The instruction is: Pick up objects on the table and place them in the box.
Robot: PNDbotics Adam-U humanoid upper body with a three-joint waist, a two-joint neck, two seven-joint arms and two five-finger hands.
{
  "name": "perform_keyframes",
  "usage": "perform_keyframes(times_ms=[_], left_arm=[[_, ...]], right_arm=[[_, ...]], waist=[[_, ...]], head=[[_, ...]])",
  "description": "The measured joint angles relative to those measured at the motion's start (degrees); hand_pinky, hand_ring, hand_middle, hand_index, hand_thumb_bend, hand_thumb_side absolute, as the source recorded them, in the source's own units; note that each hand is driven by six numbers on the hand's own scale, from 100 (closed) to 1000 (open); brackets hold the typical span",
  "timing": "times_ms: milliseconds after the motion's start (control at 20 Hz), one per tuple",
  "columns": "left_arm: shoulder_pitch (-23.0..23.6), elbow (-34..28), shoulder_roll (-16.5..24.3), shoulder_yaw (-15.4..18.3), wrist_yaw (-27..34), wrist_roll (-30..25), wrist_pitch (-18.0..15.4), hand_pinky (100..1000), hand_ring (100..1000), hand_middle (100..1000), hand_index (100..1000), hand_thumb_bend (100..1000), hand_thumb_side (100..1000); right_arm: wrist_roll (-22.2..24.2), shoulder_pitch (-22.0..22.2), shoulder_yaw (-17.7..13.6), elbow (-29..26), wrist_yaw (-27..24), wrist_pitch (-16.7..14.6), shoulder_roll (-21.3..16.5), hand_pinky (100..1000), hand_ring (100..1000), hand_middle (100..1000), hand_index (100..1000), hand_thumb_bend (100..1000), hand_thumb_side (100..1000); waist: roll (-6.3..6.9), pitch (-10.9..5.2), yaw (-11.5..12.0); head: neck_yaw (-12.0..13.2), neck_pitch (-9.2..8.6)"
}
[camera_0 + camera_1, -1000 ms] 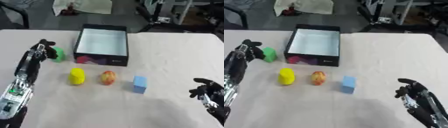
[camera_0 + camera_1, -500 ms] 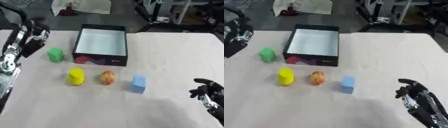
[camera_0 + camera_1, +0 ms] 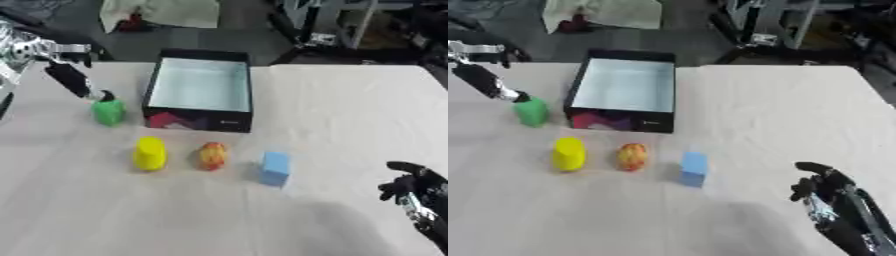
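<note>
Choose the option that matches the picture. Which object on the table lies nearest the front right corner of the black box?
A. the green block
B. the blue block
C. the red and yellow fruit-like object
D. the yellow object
C. The red and yellow fruit-like object sits just below that corner of the black box, closer than the blue block, the yellow object or the green block.

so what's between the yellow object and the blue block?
Only the red-orange fruit-shaped object sits between the yellow object and the blue block; the left eye view shows it.
</note>
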Motion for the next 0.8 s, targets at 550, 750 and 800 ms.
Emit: perform_keyframes(times_ms=[550,750,800], left_arm=[[-3.31,15.83,-7.13,2.52,-12.21,1.21,-3.37,771,772,861,934,429,444],[-3.53,19.14,-8.38,4.39,-15.97,5.97,-1.31,753,761,848,930,401,426],[-3.53,19.75,-8.64,4.81,-16.96,7.70,-0.61,750,760,847,931,394,421]], right_arm=[[0.01,0.03,0.00,0.02,0.00,0.00,0.00,687,486,312,774,100,470],[0.01,0.03,0.00,0.02,0.00,0.00,0.01,686,486,312,774,100,471],[0.01,0.03,0.00,0.02,0.00,0.00,0.01,686,486,312,774,100,471]], waist=[[0.00,0.00,0.06],[-0.01,0.00,0.09],[-0.02,0.00,0.09]], head=[[-0.07,0.00],[-0.07,0.00],[-0.08,0.00]])
